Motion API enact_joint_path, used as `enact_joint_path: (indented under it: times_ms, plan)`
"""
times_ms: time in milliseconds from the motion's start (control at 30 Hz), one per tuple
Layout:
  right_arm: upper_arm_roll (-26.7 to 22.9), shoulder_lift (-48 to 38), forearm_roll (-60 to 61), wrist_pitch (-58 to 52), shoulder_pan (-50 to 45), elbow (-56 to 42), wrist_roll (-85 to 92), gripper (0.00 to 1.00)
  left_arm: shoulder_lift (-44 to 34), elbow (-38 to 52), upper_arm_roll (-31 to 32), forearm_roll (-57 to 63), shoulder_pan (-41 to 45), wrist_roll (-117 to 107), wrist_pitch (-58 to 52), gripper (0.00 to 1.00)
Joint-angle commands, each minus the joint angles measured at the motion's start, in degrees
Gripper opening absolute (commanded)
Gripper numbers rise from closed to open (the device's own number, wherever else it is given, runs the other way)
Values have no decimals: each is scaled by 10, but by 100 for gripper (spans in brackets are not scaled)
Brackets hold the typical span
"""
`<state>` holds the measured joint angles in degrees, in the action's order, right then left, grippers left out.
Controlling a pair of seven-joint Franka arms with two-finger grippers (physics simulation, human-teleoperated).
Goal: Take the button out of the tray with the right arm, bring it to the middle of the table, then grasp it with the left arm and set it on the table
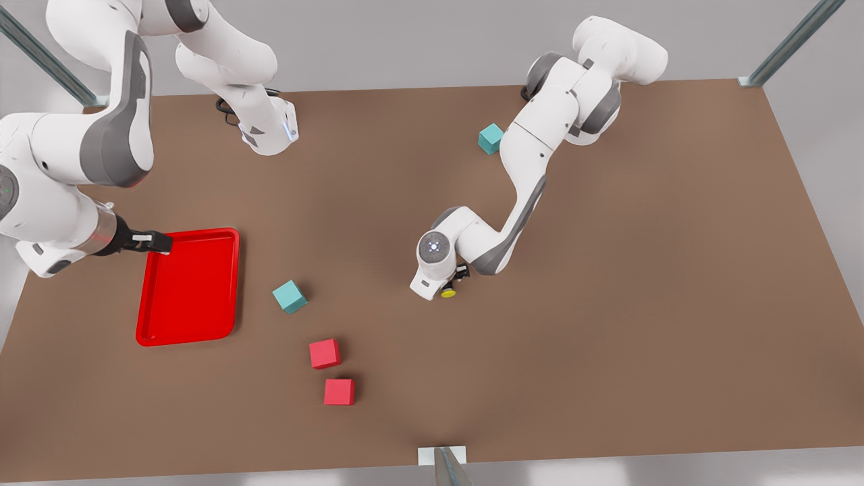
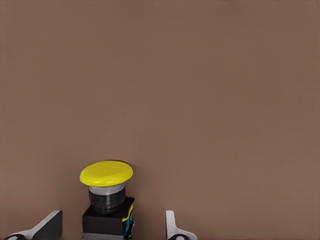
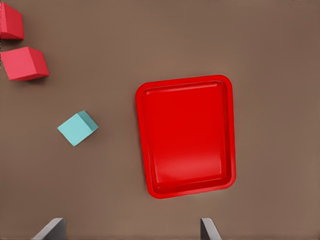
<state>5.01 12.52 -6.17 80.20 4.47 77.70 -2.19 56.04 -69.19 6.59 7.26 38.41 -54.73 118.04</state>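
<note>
The button (image 1: 448,292), black-bodied with a round yellow cap, is near the middle of the brown table (image 1: 607,304). My left gripper (image 1: 453,283), on the arm at the front view's right, is low over it. In the left wrist view the button (image 2: 107,200) stands between the fingertips (image 2: 50,225) with a gap on each side, so my left gripper (image 2: 111,229) is open. The red tray (image 1: 189,290) lies at the front view's left with nothing in it. My right gripper (image 1: 158,241) hovers open above its far-left corner and looks down on the tray (image 3: 187,135).
A teal cube (image 1: 290,296) lies just right of the tray, and two red cubes (image 1: 325,353) (image 1: 339,391) sit nearer the front edge. Another teal cube (image 1: 491,138) rests beside the left arm's base. The table's far right is bare.
</note>
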Motion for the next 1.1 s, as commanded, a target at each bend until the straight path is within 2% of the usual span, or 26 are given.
enact_joint_path:
  times_ms: [0, 167, 333, 567, 600, 633, 700, 767, 833, 900, 967, 1067]
  plan:
    - [11, 0, -4, -14, -3, -4, 10, 100, 1, -1, 0, 3, 0, -60, 11, 100]
    - [12, 1, -3, -6, -2, -7, 9, 100, 1, 0, 2, -1, -3, -54, 21, 100]
    - [12, 27, -14, 51, 0, -7, 10, 100, 0, -6, 2, -1, -1, -54, 21, 100]
    - [11, 27, -11, 48, 6, -6, 14, 100, -5, -16, 4, -1, 1, -56, 19, 99]
    - [11, 27, -13, 48, 2, -5, 10, 100, -5, -16, 4, -1, 0, -57, 19, 96]
    - [11, 26, -13, 43, 5, -5, 11, 100, -5, -16, 4, -1, 0, -56, 19, 88]
    - [11, 24, -12, 41, 4, -5, 13, 100, -5, -16, 4, -1, -1, -56, 19, 84]
    - [11, 25, -13, 42, 5, -2, 14, 100, -5, -16, 4, -1, -1, -56, 18, 68]
    - [11, 26, -13, 41, 6, -3, 15, 100, -5, -16, 4, -1, -2, -56, 18, 63]
    - [11, 28, -13, 43, 5, -1, 15, 100, -6, -16, 4, -1, -2, -56, 16, 47]
    - [11, 28, -13, 43, 5, -1, 15, 100, -6, -16, 4, -1, -2, -56, 15, 36]
    - [11, 28, -12, 43, 5, -1, 14, 100, -11, -16, 4, -1, -3, -56, 10, 35]
